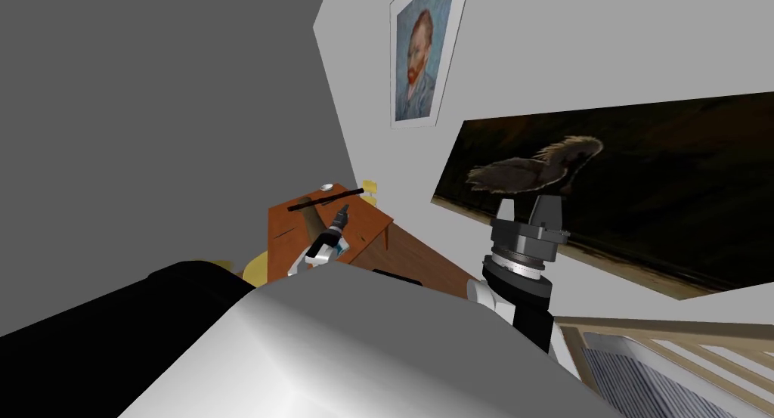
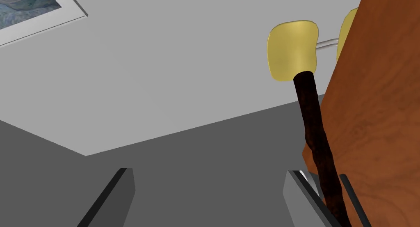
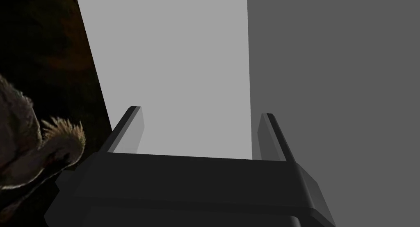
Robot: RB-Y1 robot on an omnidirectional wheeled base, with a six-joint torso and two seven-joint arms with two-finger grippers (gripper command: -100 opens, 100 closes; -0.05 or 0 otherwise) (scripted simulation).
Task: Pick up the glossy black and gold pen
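While the left hand (image 1: 344, 212) hung wide open over the wooden counter (image 1: 370, 223), a long dark stick (image 2: 316, 134) lay along the counter's edge, right up against one finger (image 2: 301, 196) instead of centred in the gap. Honestly, closing from there looked likely to just nudge it sideways and roll it off the edge. The right hand (image 1: 525, 202) was open too, raised well away.

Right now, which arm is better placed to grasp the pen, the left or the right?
The left. The left claw, open, is at the table beside a long dark stick, which runs along one finger. The right claw is raised off to the side, far from the table.
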